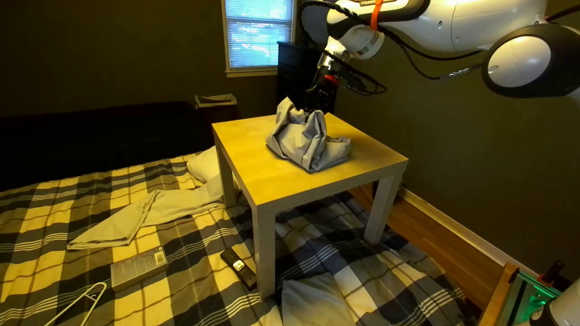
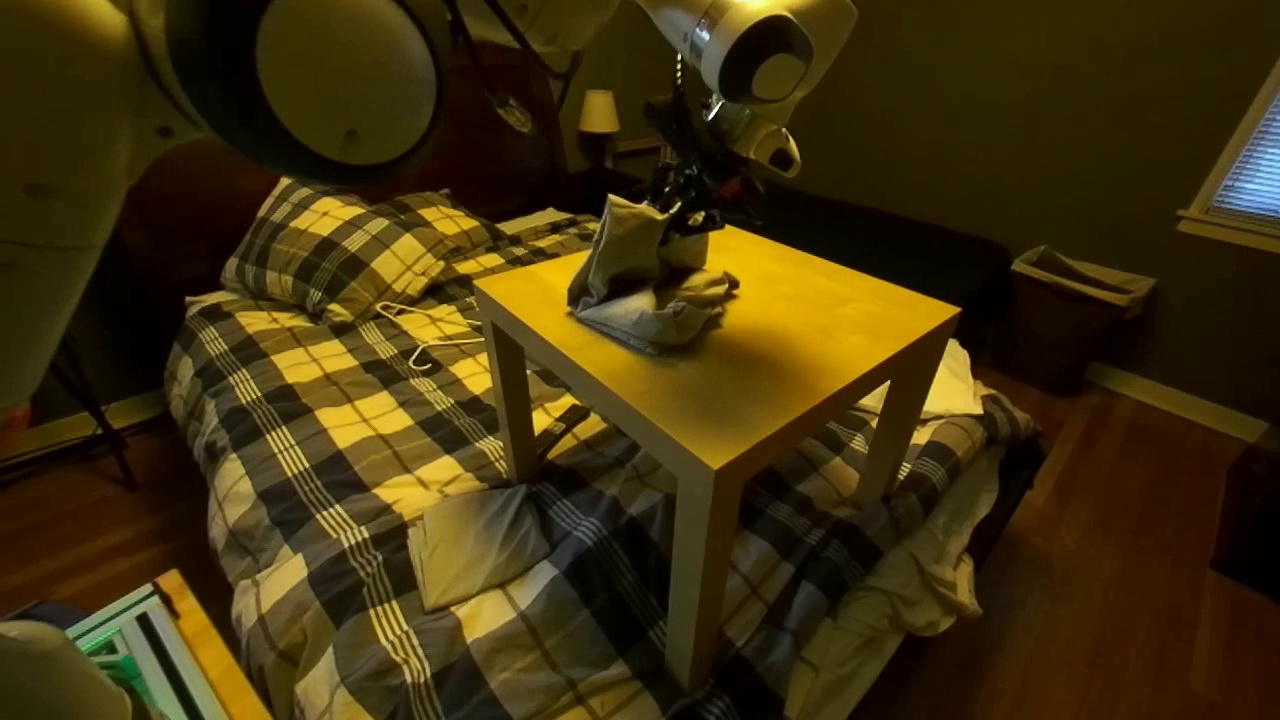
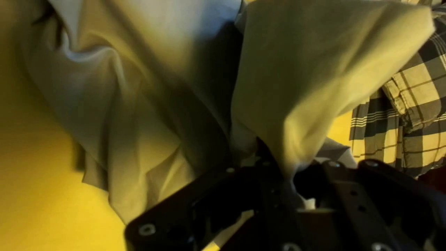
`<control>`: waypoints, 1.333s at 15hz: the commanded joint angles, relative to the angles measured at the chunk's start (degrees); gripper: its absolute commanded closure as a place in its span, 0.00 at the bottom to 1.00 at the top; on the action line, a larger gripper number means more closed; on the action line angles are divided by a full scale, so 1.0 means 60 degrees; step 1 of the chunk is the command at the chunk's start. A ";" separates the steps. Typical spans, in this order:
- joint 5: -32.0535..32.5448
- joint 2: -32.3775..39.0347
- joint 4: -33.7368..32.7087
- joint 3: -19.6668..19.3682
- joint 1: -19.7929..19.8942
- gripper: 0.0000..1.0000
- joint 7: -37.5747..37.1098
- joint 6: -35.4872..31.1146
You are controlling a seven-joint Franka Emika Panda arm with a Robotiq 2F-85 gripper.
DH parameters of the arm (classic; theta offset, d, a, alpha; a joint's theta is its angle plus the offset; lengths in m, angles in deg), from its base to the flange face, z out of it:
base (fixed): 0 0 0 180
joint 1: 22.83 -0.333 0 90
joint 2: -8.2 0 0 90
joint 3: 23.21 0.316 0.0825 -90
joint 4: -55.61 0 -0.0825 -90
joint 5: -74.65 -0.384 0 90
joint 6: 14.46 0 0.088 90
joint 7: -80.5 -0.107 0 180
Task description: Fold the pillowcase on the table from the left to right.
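The grey pillowcase [image 1: 301, 140] lies bunched on the small wooden-topped table [image 1: 247, 158]. It also shows in an exterior view [image 2: 640, 310], near the table's far left edge there. Part of the cloth is raised into peaks and folds; the rest touches the tabletop. My gripper [image 1: 308, 111] points down at the pillowcase from behind its raised part, and its fingertips are partly hidden by cloth. In the wrist view my gripper [image 3: 292, 170] is shut on a pinched fold of the pillowcase [image 3: 306, 69], which spreads out above the fingers. Other loose folds hang to the left.
The table stands on a bed with a plaid cover [image 1: 181, 280]. On the bed lie a remote [image 1: 239, 268], a flat box [image 1: 138, 268], a white hanger [image 1: 86, 296], a grey cloth [image 1: 312, 299] and a long pale cloth [image 1: 149, 213]. A wall [image 1: 489, 158] runs beside the table.
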 commanded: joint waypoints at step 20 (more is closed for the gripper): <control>0.1233 0.0938 0.0065 -0.0907 0.0776 0.53 0.1417 -0.0374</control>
